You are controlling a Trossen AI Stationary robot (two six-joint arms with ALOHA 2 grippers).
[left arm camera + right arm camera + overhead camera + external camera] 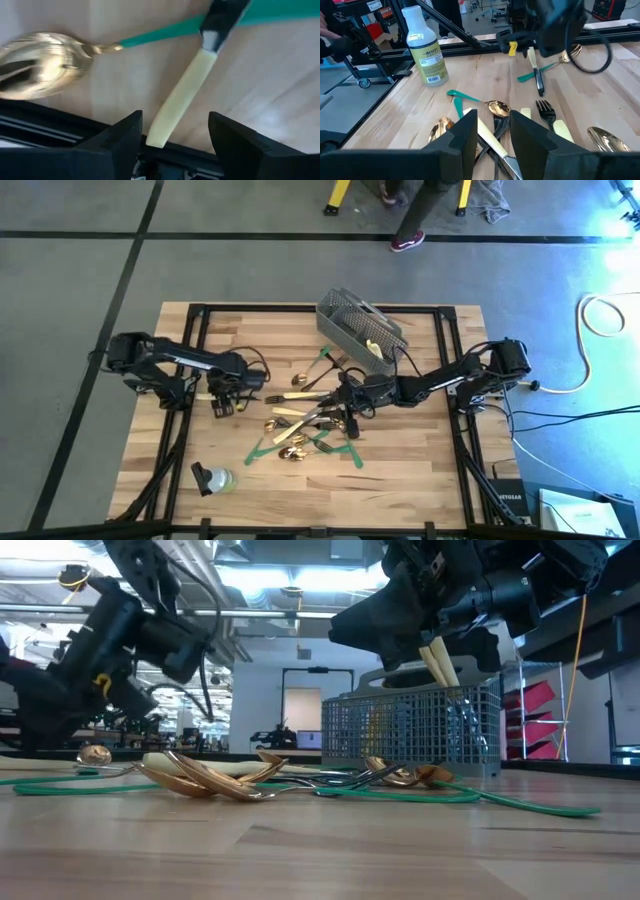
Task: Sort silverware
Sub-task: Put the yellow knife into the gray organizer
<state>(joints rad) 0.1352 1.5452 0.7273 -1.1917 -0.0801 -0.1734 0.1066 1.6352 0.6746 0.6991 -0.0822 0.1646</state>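
Observation:
Gold spoons, dark forks and cream-handled knives lie in a loose pile (305, 415) at mid-table. My left gripper (175, 120) is open just left of the pile. Its fingers stand either side of the handle end of a cream-handled knife (182, 95) that lies flat on the wood, beside a gold spoon (40, 65). I cannot tell whether they touch it. My right gripper (492, 117) hovers over the pile's right side, part open and empty. It comes nearly level from the table's right side.
A grey wire mesh basket (360, 328) stands at the far middle of the table. A soap bottle (212, 478) lies near the front left. Green spoon handles (300, 445) run across the wood in the pile. A person's shoe (408, 240) shows on the floor beyond the far edge.

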